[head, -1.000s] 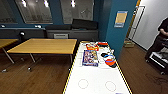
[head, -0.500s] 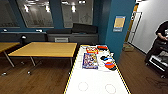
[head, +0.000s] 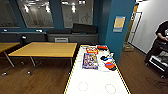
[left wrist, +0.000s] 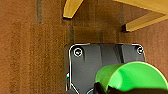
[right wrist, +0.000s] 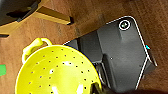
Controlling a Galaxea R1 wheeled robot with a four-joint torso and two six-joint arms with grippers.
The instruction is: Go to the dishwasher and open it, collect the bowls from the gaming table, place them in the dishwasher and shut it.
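the gaming table (head: pixel 96 83) stays at the same distance as the robot stands still; each gripper appears to carry a bowl, green bowl (left wrist: pixel 131 76), yellow bowl (right wrist: pixel 56 72), finger positions unclear.

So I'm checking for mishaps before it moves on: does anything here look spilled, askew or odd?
Nothing looks spilled or damaged. One oddity: the yellow bowl seen from the right wrist is dotted with holes and has a loop handle, like a colander. The green bowl looks intact. On the white gaming table, game boxes lie loosely scattered at the far end.
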